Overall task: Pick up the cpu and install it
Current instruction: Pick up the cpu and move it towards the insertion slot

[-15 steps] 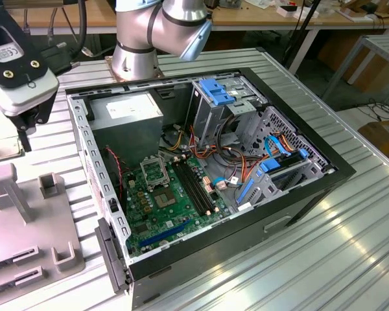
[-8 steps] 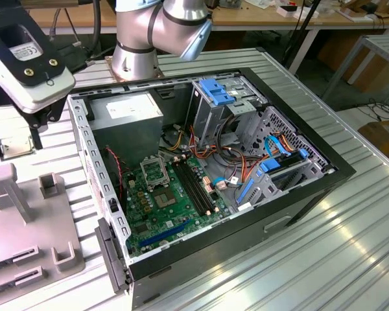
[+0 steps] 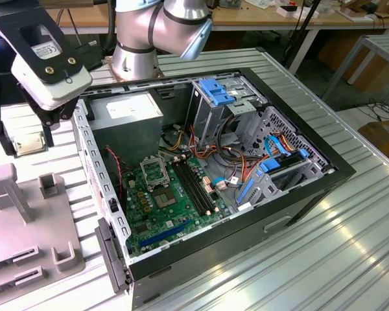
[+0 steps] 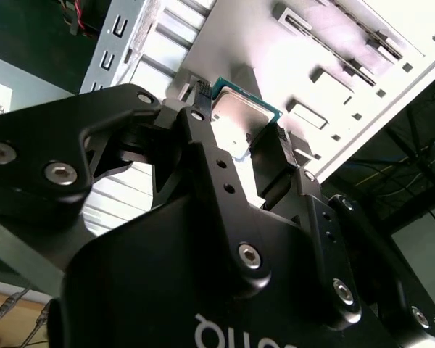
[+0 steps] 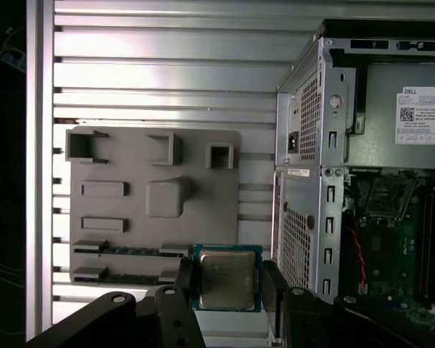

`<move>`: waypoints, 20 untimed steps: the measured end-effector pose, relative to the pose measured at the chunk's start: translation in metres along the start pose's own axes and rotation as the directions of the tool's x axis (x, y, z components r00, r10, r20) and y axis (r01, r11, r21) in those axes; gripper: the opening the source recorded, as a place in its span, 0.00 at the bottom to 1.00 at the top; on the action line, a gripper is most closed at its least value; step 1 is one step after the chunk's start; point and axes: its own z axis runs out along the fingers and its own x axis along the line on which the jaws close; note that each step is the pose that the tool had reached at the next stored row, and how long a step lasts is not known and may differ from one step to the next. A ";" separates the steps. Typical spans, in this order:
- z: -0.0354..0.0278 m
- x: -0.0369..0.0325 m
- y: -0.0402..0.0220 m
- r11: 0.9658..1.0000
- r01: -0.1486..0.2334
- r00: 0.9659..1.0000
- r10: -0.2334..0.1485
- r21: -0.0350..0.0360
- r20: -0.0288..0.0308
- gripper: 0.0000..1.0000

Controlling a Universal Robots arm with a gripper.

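Black two-finger gripper (image 5: 228, 284) clamps the small square grey-topped cpu (image 5: 227, 278) by its edges; it could slip to the ribbed metal table (image 5: 167, 72) beneath.

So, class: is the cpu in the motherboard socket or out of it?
Out: the gripper holds the cpu outside the computer case, beside its wall.

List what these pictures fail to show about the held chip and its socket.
- Underside of the flat square grey-topped cpu: faces away in both wrist views.
- Part of it: behind the black gripper in the second wrist view.
- Inside of the shiny metal socket frame: too small in the exterior view.
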 end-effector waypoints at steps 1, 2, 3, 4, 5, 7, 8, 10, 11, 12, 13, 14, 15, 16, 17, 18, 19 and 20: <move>0.0000 -0.0024 -0.0001 1.000 0.000 1.000 0.000 0.000 0.000 0.47; -0.0001 -0.0040 -0.0001 1.000 0.000 1.000 0.000 0.000 0.000 0.47; -0.0001 -0.0056 -0.0002 1.000 0.000 1.000 0.000 0.000 0.000 0.47; -0.0002 -0.0071 -0.0002 1.000 0.000 1.000 0.000 0.000 0.000 0.47; -0.0003 -0.0086 -0.0002 1.000 0.000 1.000 0.000 0.000 0.000 0.47; -0.0004 -0.0116 -0.0003 1.000 0.000 1.000 0.000 0.000 0.000 0.47; -0.0004 -0.0130 -0.0004 1.000 0.000 1.000 0.000 0.000 0.000 0.47; -0.0006 -0.0155 -0.0005 1.000 0.000 1.000 0.000 0.000 0.000 0.47; -0.0006 -0.0166 -0.0005 1.000 0.000 1.000 0.000 0.000 0.000 0.47; -0.0006 -0.0179 -0.0006 1.000 0.000 1.000 0.000 0.000 0.000 0.47; -0.0007 -0.0189 -0.0006 1.000 0.000 1.000 0.000 0.000 0.000 0.47; -0.0008 -0.0206 -0.0007 1.000 0.000 1.000 0.000 0.000 0.000 0.47; -0.0008 -0.0219 -0.0008 1.000 0.000 1.000 0.000 0.000 0.000 0.47; -0.0008 -0.0228 -0.0008 1.000 0.000 1.000 0.000 0.000 0.000 0.47; -0.0009 -0.0238 -0.0009 1.000 0.000 1.000 0.000 0.000 0.000 0.47; -0.0009 -0.0246 -0.0010 1.000 0.000 1.000 0.000 0.000 0.000 0.47; -0.0010 -0.0253 -0.0011 1.000 0.000 1.000 0.000 0.000 0.000 0.47; -0.0010 -0.0260 -0.0011 1.000 0.000 1.000 0.000 0.000 0.000 0.47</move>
